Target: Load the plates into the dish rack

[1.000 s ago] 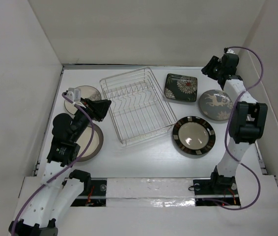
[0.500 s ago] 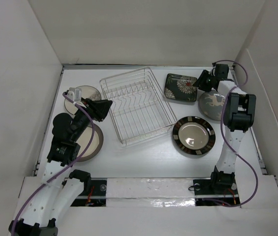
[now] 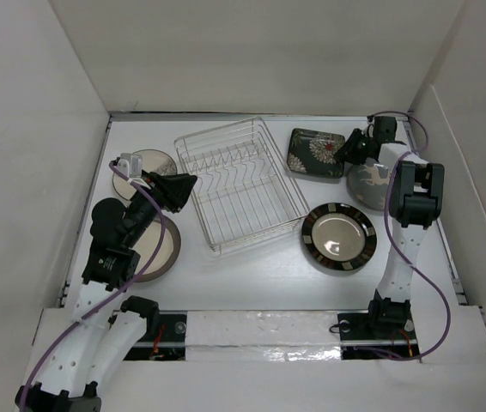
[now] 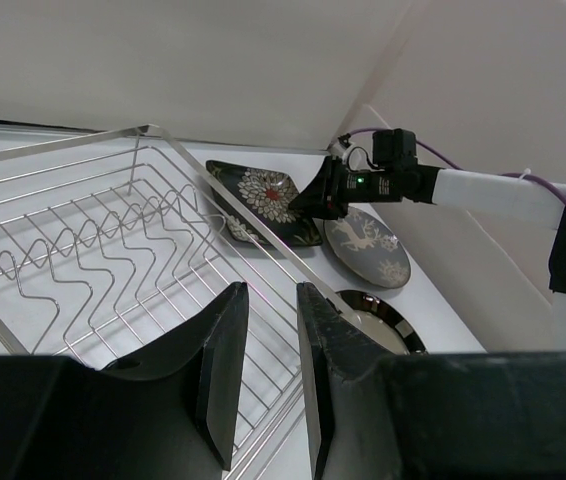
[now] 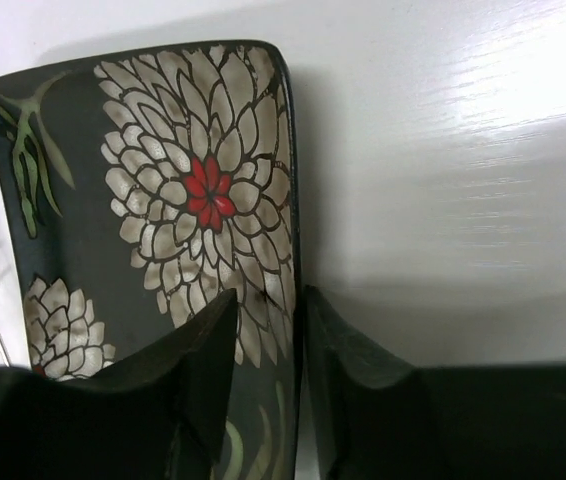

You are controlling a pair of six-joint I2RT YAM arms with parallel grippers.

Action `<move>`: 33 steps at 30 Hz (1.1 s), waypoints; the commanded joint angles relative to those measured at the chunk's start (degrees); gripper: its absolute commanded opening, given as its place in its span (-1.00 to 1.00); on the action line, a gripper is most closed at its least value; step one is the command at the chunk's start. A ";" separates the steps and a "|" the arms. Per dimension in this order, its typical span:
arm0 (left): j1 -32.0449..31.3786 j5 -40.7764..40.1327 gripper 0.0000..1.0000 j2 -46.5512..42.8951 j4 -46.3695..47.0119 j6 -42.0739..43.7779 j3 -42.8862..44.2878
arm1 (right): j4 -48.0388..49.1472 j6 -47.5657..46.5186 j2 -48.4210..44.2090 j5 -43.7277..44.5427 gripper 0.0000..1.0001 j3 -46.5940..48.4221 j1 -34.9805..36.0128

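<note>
Rim of the square dark ceramic plate with white flowers [image 5: 163, 190] runs between the two black fingers [image 5: 203, 350] of the right tool [image 5: 266, 310], on the edge that faces away from the rack. One finger is over the glazed face and the other is over the white desk [image 5: 443, 180] just beside it. That tool is narrowly spread, and I cannot tell whether either finger touches the rim. The plate lies flat on the desk at the far right, near the far right corner of the rectangular silver wire dish rack [image 3: 241, 184]. The rack sits at a slant in the middle of the desk, with no plate between its upright wavy dividers. Just to the right of the square plate lies a round grey plate with a pale deer figure [image 4: 368, 245], partly under the right arm in the top view. Nearer the arm bases, by the rack's near right corner, lies a round plate with a cream centre and a dark striped rim [image 3: 338, 238]. Left of the rack are two more: a small round cream plate with a dark edge [image 3: 153, 160] and, nearer, a larger round pale plate with a brown rim [image 3: 159, 245], both partly covered by the left arm. The left tool [image 4: 271, 292] hovers above the rack's left side, its fingers a little apart with nothing between them, pointing across the wires towards the right arm.
</note>
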 commanded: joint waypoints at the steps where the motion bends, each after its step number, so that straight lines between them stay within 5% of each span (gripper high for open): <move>1: -0.23 0.62 -0.53 -0.56 3.10 0.26 0.75 | 0.03 0.83 2.02 -1.81 -0.31 0.69 -0.09; 8: -0.23 0.62 -0.53 -0.74 3.01 0.35 0.66 | 3.63 3.98 -1.21 -1.20 -1.00 -2.03 -1.76; 19: -0.23 0.27 -0.53 -0.66 3.01 0.35 0.75 | 24.64 16.47 -27.39 12.67 -1.00 -14.43 -0.98; 26: -0.23 0.53 -0.53 -0.74 3.10 0.18 0.58 | 27.27 12.00 -39.26 29.37 -1.00 -15.66 7.61; 33: -0.23 -0.08 -0.52 -0.83 2.83 0.00 0.66 | 29.57 0.85 -39.65 41.67 -1.00 -12.51 20.97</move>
